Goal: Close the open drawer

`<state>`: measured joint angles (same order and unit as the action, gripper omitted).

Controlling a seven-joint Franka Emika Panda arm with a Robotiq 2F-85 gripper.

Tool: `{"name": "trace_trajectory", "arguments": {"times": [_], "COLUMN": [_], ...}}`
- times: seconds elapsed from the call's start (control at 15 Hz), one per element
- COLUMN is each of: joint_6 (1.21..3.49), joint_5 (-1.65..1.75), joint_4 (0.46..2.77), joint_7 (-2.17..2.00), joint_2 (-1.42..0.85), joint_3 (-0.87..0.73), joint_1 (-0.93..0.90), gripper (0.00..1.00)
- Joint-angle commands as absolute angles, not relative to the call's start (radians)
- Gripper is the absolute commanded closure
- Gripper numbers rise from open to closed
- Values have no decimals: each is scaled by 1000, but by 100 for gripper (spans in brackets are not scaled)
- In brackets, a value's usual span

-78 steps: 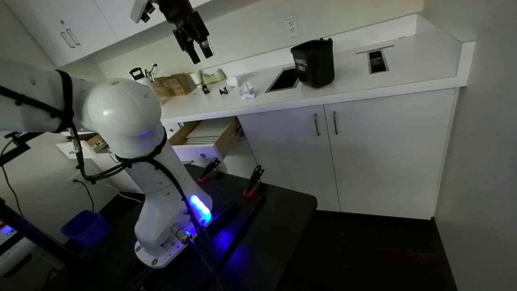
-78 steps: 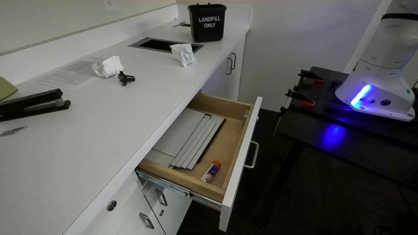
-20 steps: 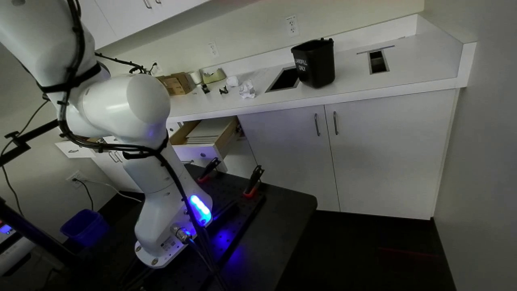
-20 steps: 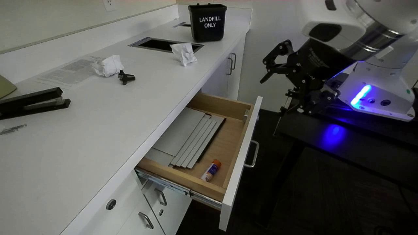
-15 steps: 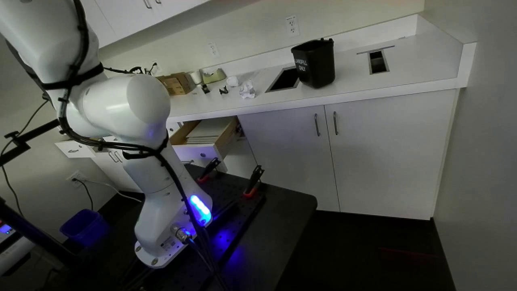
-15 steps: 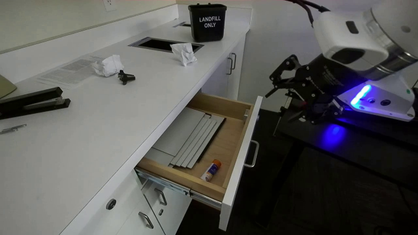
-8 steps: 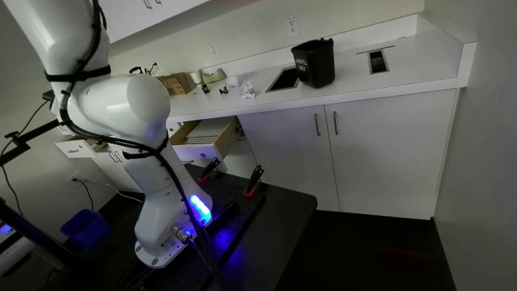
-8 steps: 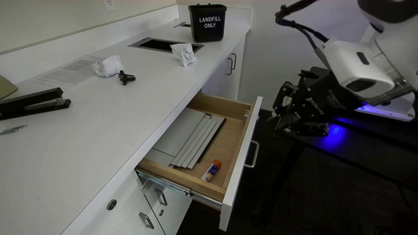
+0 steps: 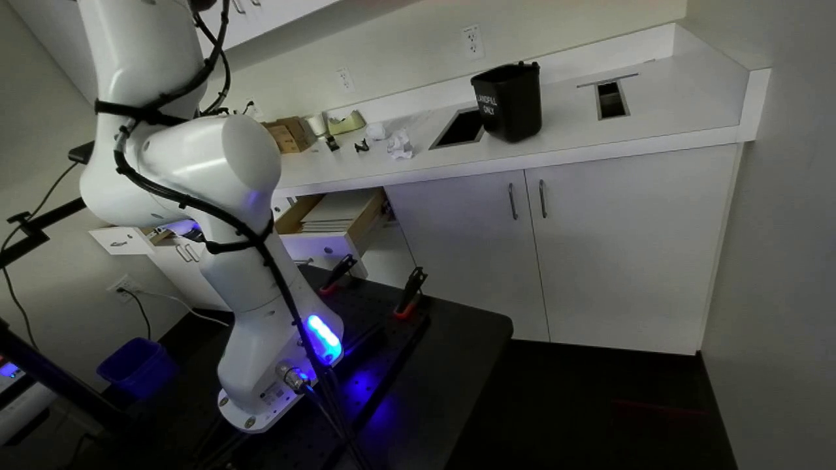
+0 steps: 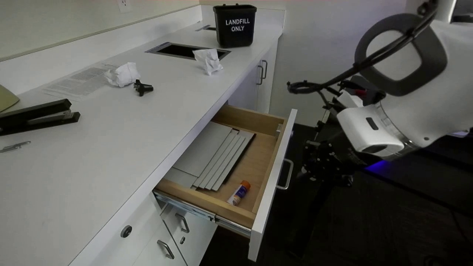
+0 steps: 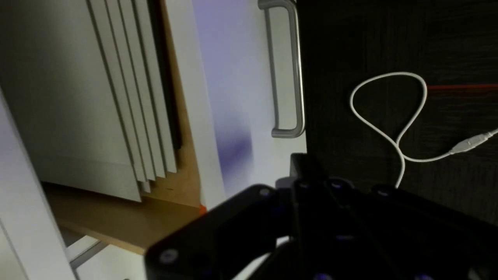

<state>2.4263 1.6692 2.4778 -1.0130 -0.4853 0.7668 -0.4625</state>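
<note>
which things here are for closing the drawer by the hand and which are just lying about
For the job: open drawer, its handle, hand

Just lying about: landfill bin, stapler, two crumpled papers, white cable; in the drawer, grey boards and orange-capped tube

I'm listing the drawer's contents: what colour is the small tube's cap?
Orange; the cap, inside the drawer, shows best in an exterior view.

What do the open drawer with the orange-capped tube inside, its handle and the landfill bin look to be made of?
Drawer: probably wood or plywood inside, judging by its tan tone; its front panel, smooth and white, could be laminate.
Handle: likely metal, satin grey with a bright line along the bar.
Landfill bin: probably plastic, going by its smooth, evenly black, dull sides.
</note>
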Motion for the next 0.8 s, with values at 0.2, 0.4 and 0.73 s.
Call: {"name": "trace_trajectory", "arguments": {"times": [0.2, 0.4, 0.73], "joint_6": [2327, 2246, 2104], "joint_5": [1811, 1829, 1811], "joint_4": [2340, 2303, 2303], "joint_7": [-1013, -981, -928], "joint_2": [-658, -695, -677], "joint_3": [653, 629, 616], "joint_1": [-558, -585, -625], "gripper": [100, 100, 100]}}
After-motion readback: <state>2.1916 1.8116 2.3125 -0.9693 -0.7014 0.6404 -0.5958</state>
